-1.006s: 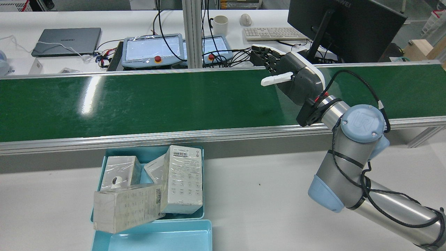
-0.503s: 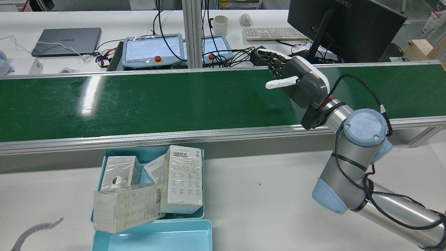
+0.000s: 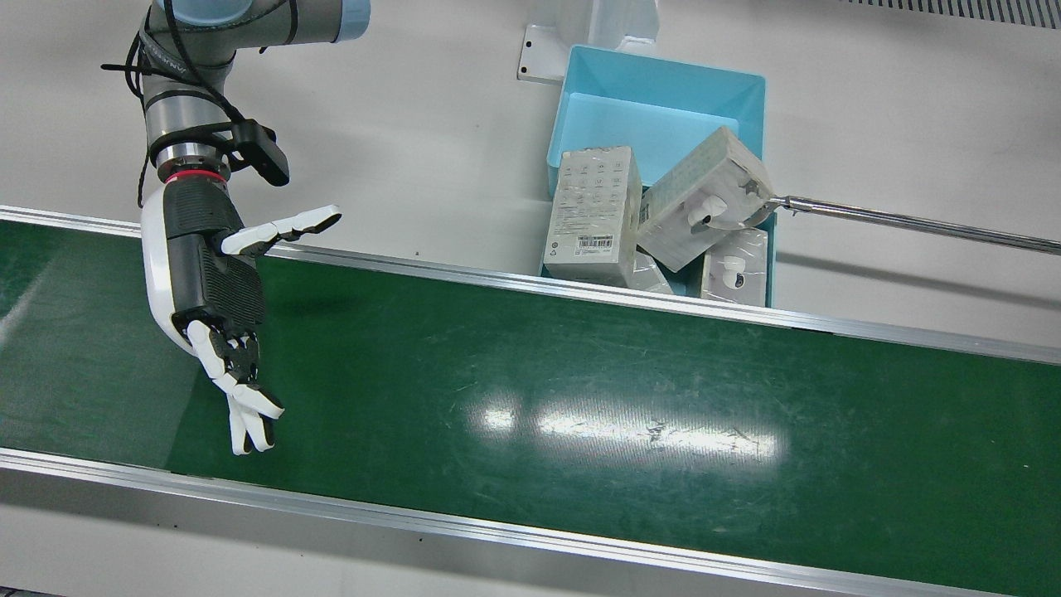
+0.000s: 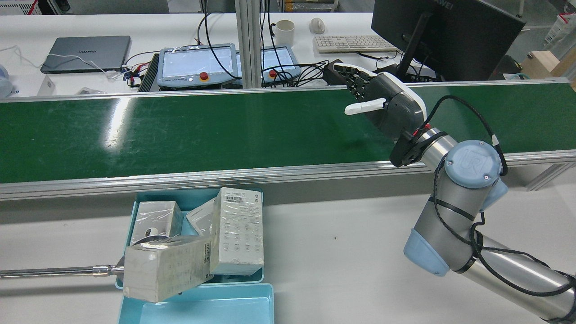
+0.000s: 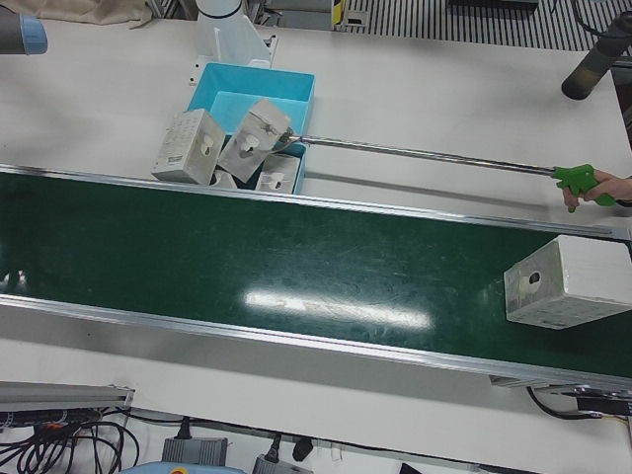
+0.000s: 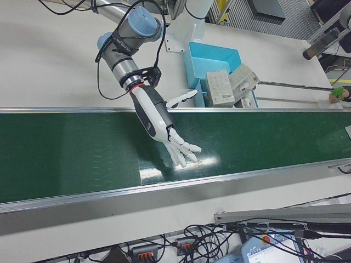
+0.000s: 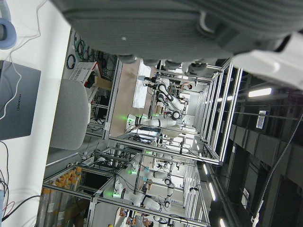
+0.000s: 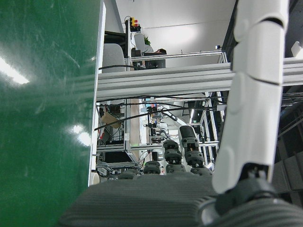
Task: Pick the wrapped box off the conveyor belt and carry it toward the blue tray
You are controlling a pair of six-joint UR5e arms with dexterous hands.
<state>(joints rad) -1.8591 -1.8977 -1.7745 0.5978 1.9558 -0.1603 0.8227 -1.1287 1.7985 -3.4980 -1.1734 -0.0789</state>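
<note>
One wrapped box [image 5: 568,281] on conveyor belt [image 5: 296,267], right hand [image 3: 211,282] splayed, empty.

The right arm [image 4: 454,211] is a silver tube with pale blue joint caps, one embossed "UR", and black cables strapped along it. The right hand [image 3: 207,278] has a dark grey ribbed palm, white shell, white-and-black fingers [image 6: 184,150] and a red wrist ring.
</note>
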